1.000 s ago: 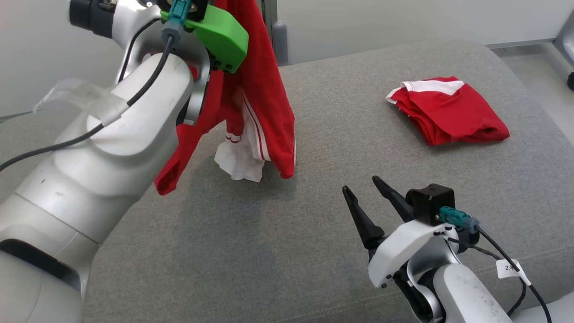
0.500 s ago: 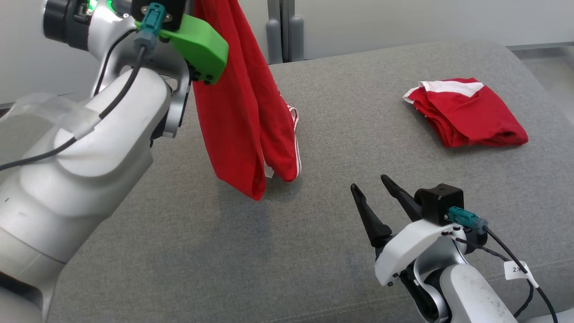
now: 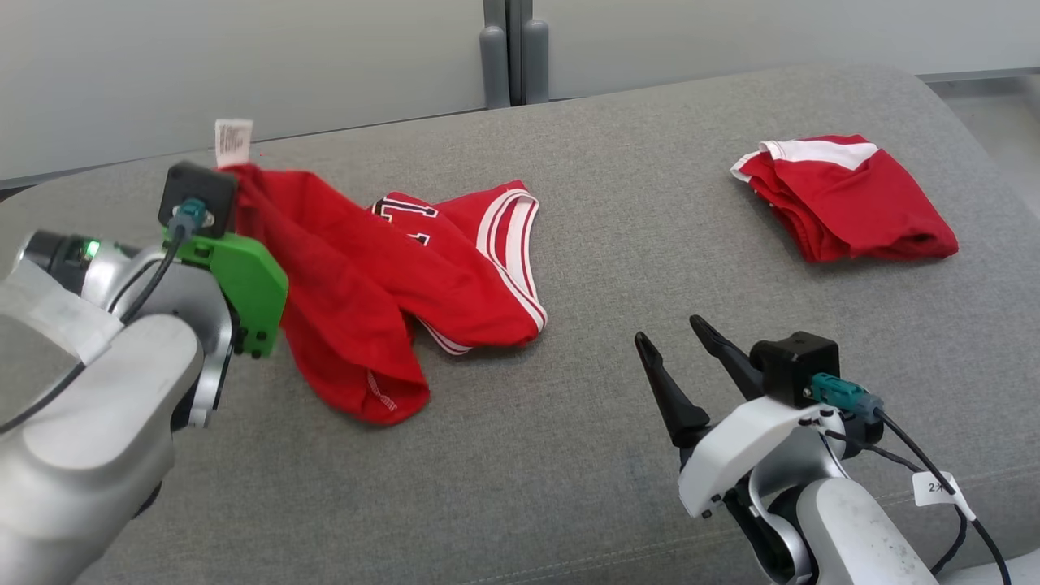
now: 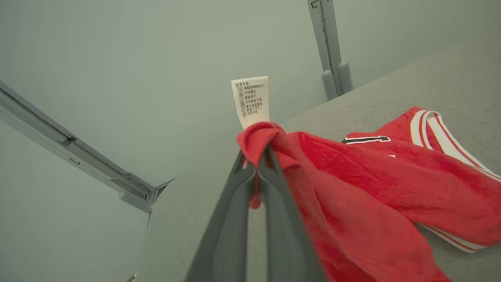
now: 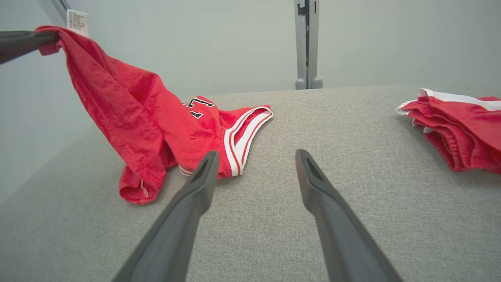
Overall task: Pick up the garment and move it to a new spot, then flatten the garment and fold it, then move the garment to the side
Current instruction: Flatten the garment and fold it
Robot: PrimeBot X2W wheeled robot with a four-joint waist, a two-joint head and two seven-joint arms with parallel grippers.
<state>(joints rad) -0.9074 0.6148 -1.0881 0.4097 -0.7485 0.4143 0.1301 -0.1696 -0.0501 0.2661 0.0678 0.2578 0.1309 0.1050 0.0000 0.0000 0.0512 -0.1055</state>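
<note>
**Condition.** The left gripper (image 4: 256, 156) is clenched on a bunched corner of the red garment (image 3: 366, 276), right beside the white care label (image 4: 251, 100). That corner is held clear of the grey cushioned surface (image 3: 617, 487). The rest of the garment slopes down from it and lies crumpled on the surface's left half, with the numbered front and striped trim facing up. The right gripper (image 3: 670, 331) hovers with its fingers spread and empty, well apart from the garment. A folded red garment (image 3: 845, 199) lies at the far right.

**Stage.** Judged to be the laying-down step. Flattening has not begun.

**Risks.**
- The grip takes in only a small wad of cloth. A sideways tug to spread the garment could pull it free, or drag the whole heap instead of opening it.
- Letting go from this height would probably drop the corner onto the pile, adding a layer to the creases.
- The near hem looks doubled under. Folding over it would lock in a lopsided fold.
- The held corner sits close to the surface's left edge, so cloth spread that way could slide off.
</note>
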